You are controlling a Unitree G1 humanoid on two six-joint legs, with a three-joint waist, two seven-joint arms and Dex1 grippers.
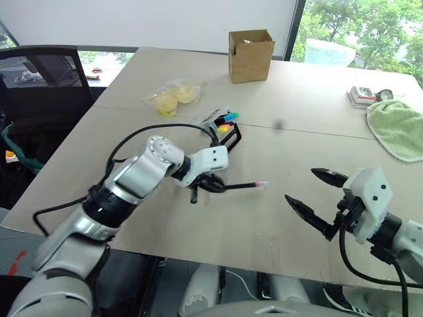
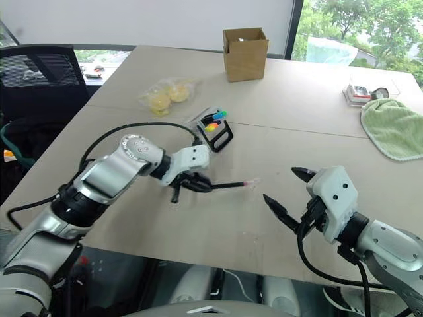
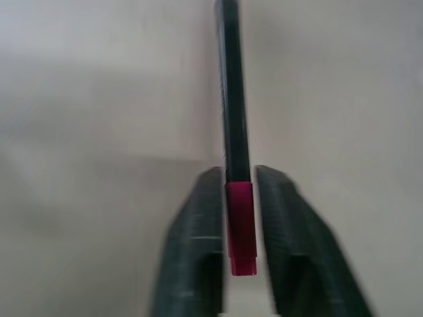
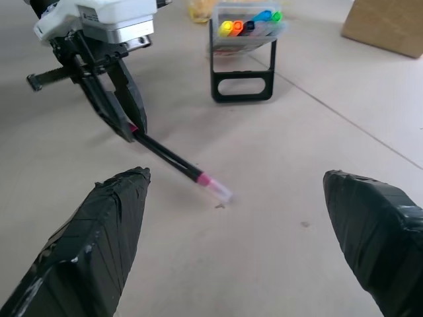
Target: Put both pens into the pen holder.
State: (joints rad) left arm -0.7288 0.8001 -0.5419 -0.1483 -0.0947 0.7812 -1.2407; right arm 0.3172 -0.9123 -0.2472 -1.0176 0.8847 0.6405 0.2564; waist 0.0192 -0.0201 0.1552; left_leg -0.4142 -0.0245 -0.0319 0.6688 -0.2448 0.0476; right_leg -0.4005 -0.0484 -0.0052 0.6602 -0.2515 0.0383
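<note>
Left gripper (image 1: 210, 183) has its fingers pinched on the pink-ended pen (image 1: 243, 186), sticking out rightward over the bench (image 1: 198, 238). Pen holder (image 1: 223, 129) sits just beyond, colourful marker tips inside. Right gripper (image 1: 316, 193) fingers spread wide, empty. Cardboard box (image 1: 250, 55) far back.

One pen (image 1: 246, 186), perhaps five markers (image 4: 248, 26)

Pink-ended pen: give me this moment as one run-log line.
left gripper: shut on pink-ended pen by one end | pen's other end low over table | pen holder: beyond the pen, not reached | right gripper: open, empty
</note>
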